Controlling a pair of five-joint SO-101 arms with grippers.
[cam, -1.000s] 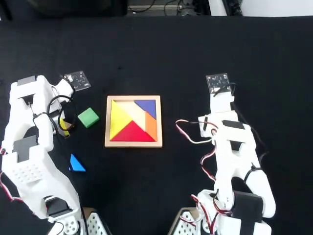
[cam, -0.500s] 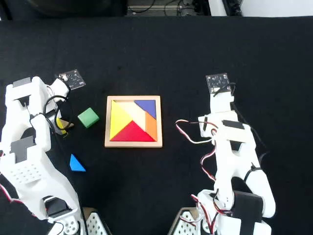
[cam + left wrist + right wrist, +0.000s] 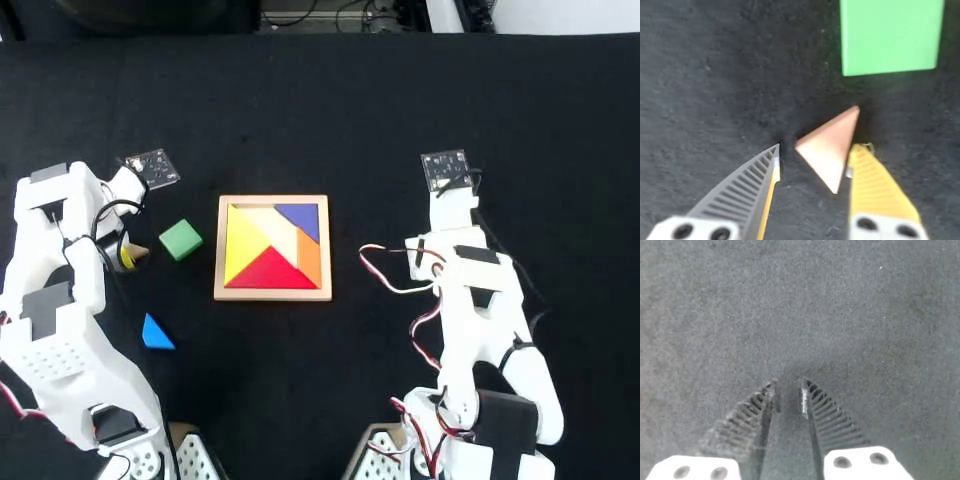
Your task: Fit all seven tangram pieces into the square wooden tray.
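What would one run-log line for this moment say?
left gripper: jaws open around tan triangle | right gripper: over bare mat, empty | green square, blue triangle: outside tray | tray: partly filled

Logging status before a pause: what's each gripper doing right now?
Left gripper: open around a tan triangle.
Right gripper: slightly open, empty.
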